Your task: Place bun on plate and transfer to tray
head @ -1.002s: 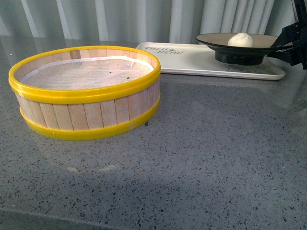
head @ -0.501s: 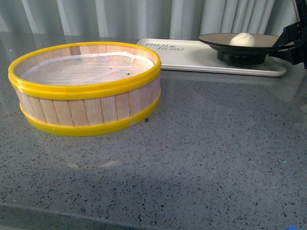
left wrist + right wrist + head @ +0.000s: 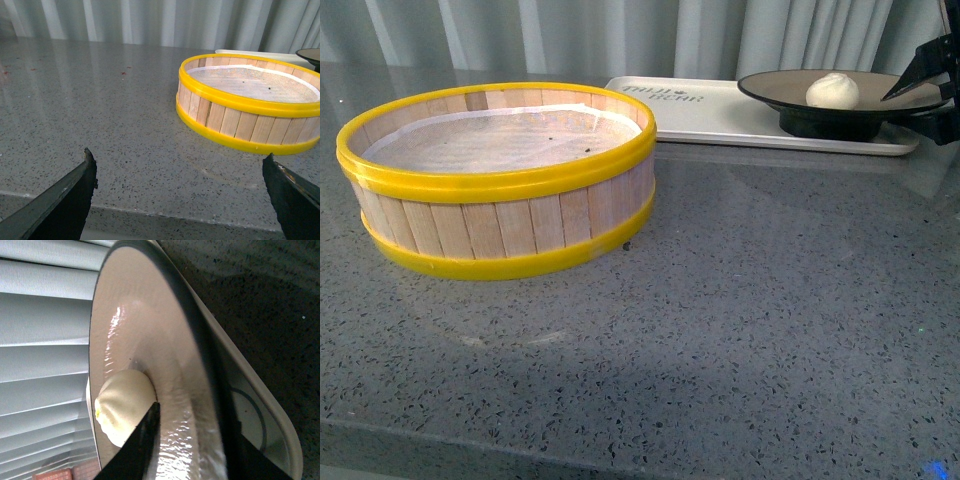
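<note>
Front view: bun (image 3: 832, 90) sits on plate (image 3: 840, 92); plate rests on tray (image 3: 720, 112) at far right of desk (image 3: 720, 330). Right hand (image 3: 930, 85) at plate's rim, fingers spread, apparently released. Empty steamer basket (image 3: 495, 175) nearer, left.

Left wrist view: left hand (image 3: 180, 185) wide open, empty, above desk.

Right wrist view: bun off-centre on glossy plate face; finger (image 3: 140, 445) over rim, no clamp seen. Judgement: bun soft, light, may slide; plate stiff, slick — grip rim, keep level.

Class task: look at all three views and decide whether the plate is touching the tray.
Touching. In the front view the plate has its black foot resting directly on the tray, with no gap or shadow band under it. The right wrist view is too close to confirm.
</note>
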